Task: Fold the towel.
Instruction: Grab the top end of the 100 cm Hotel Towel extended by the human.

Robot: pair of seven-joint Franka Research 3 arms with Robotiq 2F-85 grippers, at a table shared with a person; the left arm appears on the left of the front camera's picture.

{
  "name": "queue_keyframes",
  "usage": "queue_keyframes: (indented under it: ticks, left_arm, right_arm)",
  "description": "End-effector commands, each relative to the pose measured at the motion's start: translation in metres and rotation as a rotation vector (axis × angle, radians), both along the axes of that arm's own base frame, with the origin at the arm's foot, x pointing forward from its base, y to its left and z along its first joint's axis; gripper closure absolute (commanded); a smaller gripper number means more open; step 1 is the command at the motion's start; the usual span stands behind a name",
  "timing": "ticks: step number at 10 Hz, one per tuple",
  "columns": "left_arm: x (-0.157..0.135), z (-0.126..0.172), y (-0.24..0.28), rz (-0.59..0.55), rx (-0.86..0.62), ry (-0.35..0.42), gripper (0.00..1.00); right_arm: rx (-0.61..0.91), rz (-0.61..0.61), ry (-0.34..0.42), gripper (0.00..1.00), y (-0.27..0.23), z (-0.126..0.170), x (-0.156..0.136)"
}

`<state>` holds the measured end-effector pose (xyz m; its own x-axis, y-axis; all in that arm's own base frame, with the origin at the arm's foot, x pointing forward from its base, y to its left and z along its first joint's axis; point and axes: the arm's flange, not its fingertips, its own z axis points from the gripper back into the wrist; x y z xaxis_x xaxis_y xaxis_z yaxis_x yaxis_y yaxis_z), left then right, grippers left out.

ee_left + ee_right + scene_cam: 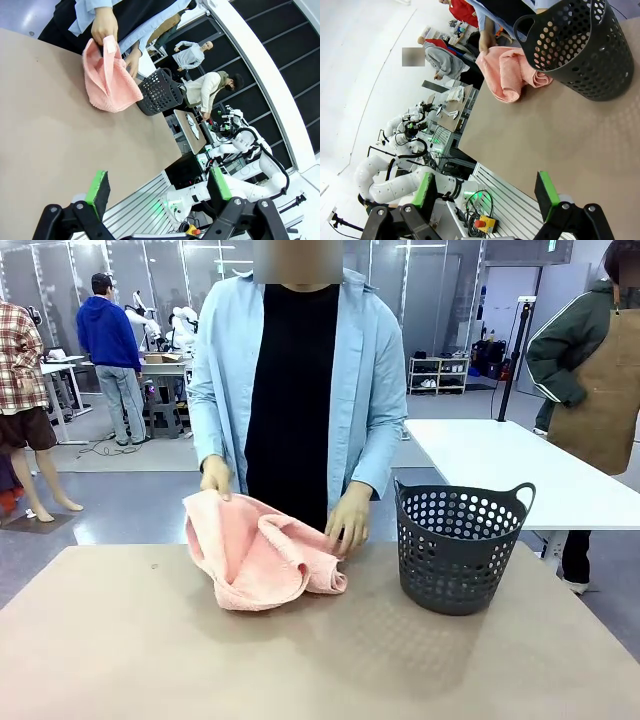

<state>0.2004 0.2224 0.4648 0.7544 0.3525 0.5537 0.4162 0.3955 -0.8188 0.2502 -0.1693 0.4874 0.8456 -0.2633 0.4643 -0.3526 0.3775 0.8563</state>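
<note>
Your left tool [159, 183] and right tool [486, 191] stand wide and empty; the towel [262, 560], bunched on the tabletop [150, 650] in the person's hands [350, 520], seems soft and limp, so pinch a hem corner.

— What did your left wrist view have nearest the lens?
— Your left gripper [159, 186], hanging above the bare near end of the table [45, 140]. Its jaws stood wide apart, and you could see both green pads [98, 185].
— And the towel [107, 85]?
— It was bunched up at the far edge of the table. The person pinched its top corner with one hand [104, 24] and lifted it. Their other hand [133, 59] was behind the towel, near the basket [160, 92], which stood just beside the heap.
</note>
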Motion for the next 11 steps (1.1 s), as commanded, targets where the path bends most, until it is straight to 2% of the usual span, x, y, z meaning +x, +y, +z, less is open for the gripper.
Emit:
queue_keyframes:
  ticks: [1, 11]
  left_arm:
    - [0.0013, 0.0013, 0.0021, -0.004, -0.010, -0.028, 0.00]
    - [0.0013, 0.0013, 0.0021, -0.004, -0.010, -0.028, 0.00]
  right_arm:
    - [0.004, 0.001, -0.022, 0.00, -0.0007, 0.0007, 0.0012]
    - [0.004, 0.001, -0.022, 0.00, -0.0007, 0.0007, 0.0012]
